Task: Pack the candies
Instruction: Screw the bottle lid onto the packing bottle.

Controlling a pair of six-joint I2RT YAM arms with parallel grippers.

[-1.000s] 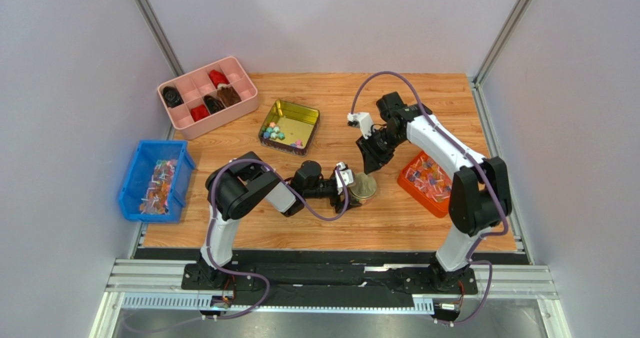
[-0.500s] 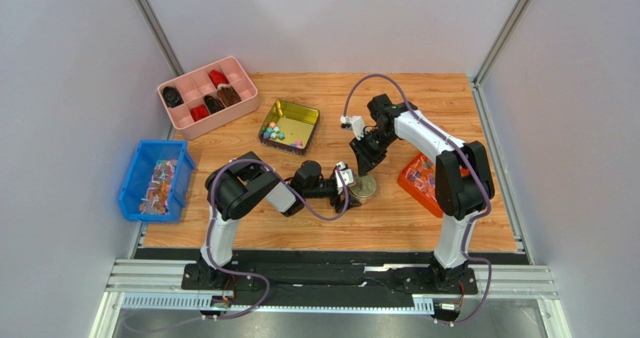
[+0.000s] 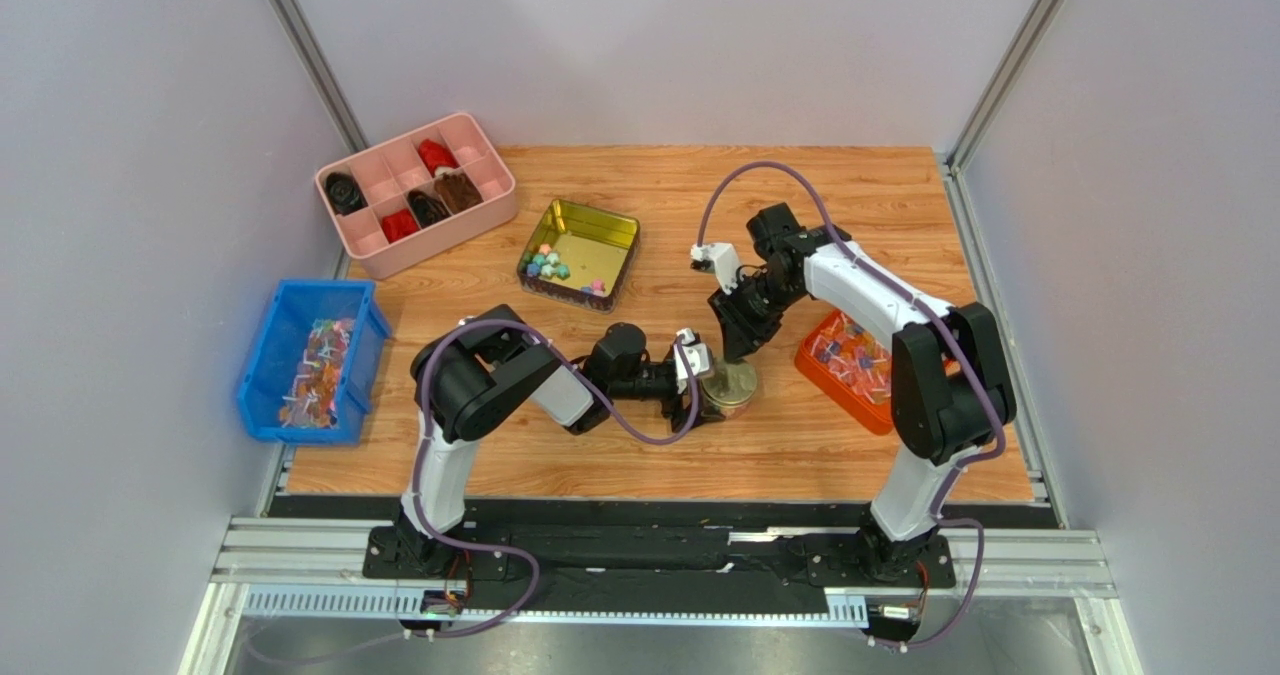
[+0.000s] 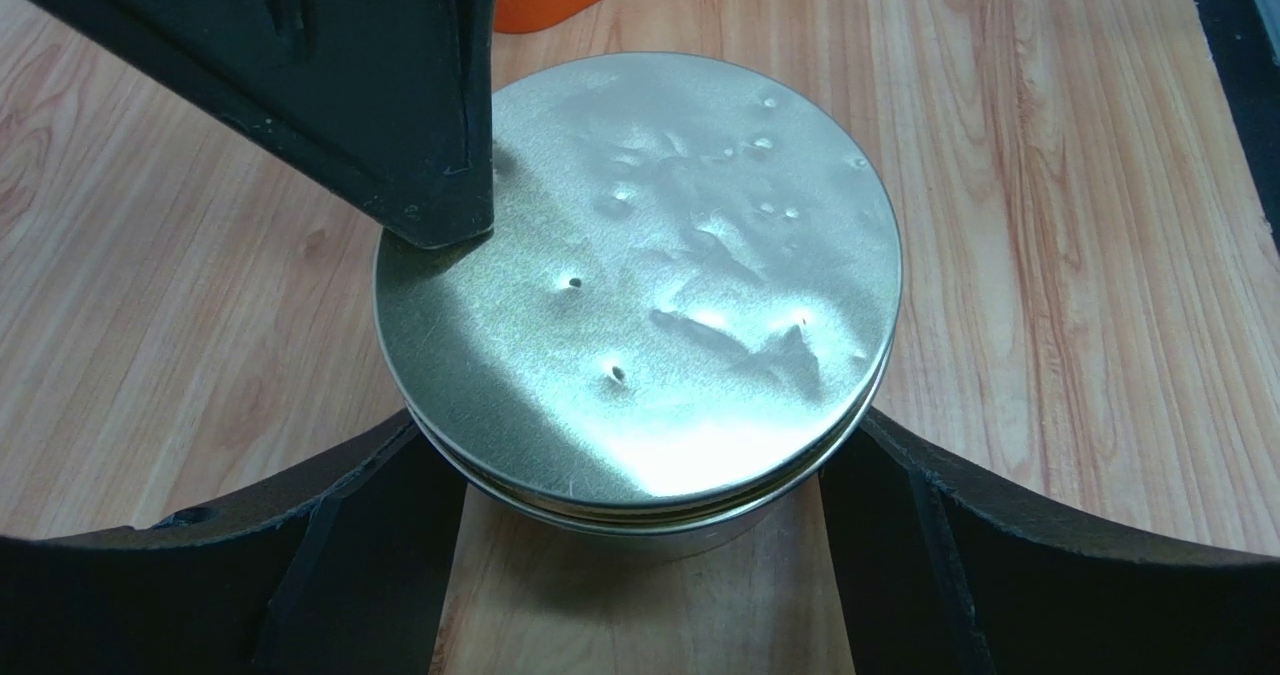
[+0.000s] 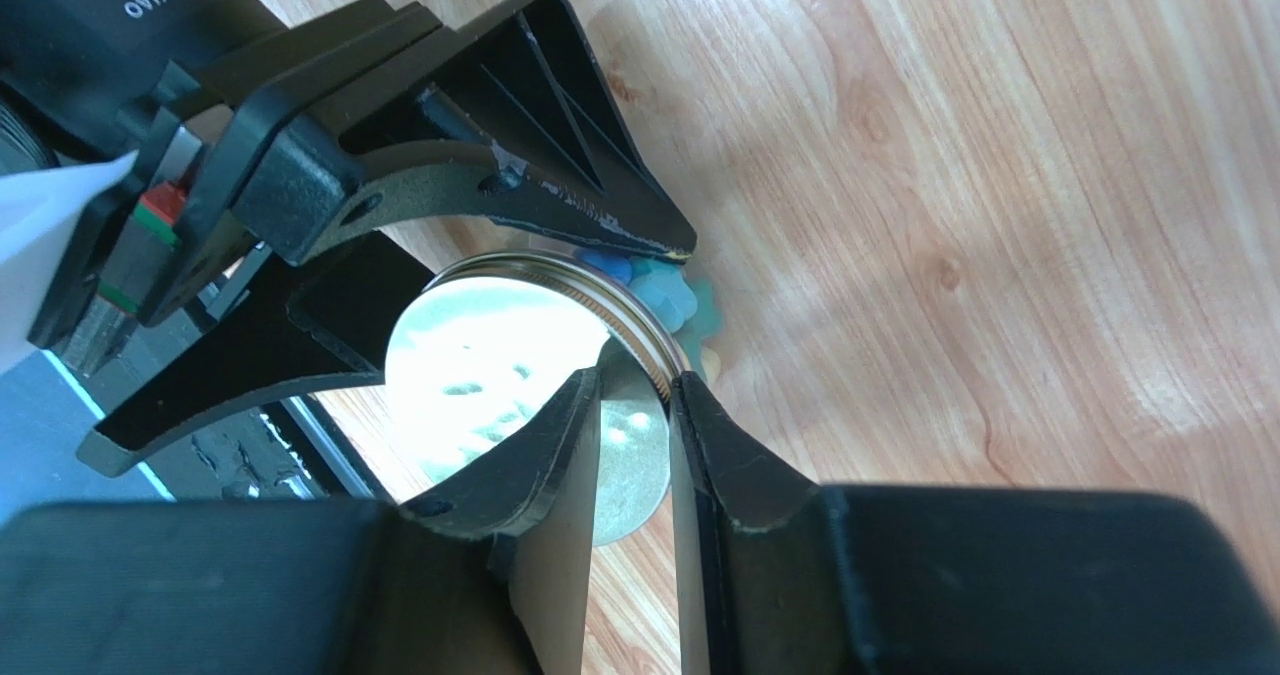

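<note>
A round jar with a dented metal lid (image 4: 676,255) stands on the table (image 3: 735,389). My left gripper (image 4: 639,450) lies low and is shut around the jar's body, one finger (image 4: 361,540) on each side; in the top view it is at the jar's left (image 3: 706,381). My right gripper (image 5: 639,368) comes down from behind, nearly shut, with its fingers astride the lid's rim (image 3: 736,342). Blue-green candies (image 5: 661,288) show through the jar's side. More pastel candies (image 3: 556,267) lie in a gold tin (image 3: 601,228).
An orange bin (image 3: 842,363) of wrapped sweets sits right beside the jar. A pink compartment tray (image 3: 416,191) with dark pieces is at the back left. A blue bin (image 3: 311,360) of twist-wrapped sweets is at the left edge.
My right gripper has swung forward and down from above the jar onto the lid's rim. The left gripper and the jar have stayed in place.
</note>
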